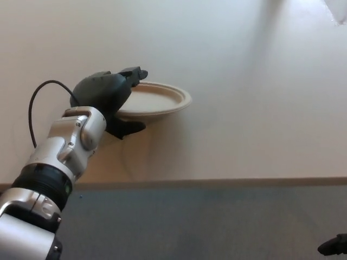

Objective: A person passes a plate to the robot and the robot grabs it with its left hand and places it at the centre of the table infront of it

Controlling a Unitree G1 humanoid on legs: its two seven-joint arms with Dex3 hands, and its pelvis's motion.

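Over on the left, the silver forearm reaches up from the lower corner, a black cable looping off beside it. At its end, the left hand has opened around the plate's left side, letting it go: fingers and thumb are spread apart. The plate is a pale, shallow one (tan, close in tone to the surface under it), tilted slightly with its far-right edge free, and its shadow falls on the table just below it. Whether it touches the tabletop I cannot tell. To the right of the plate the table is bare and cream-coloured, running down to its front edge. Far off to the right of the plate, at the bottom corner, a small dark shape pokes in, too little of it showing to identify.
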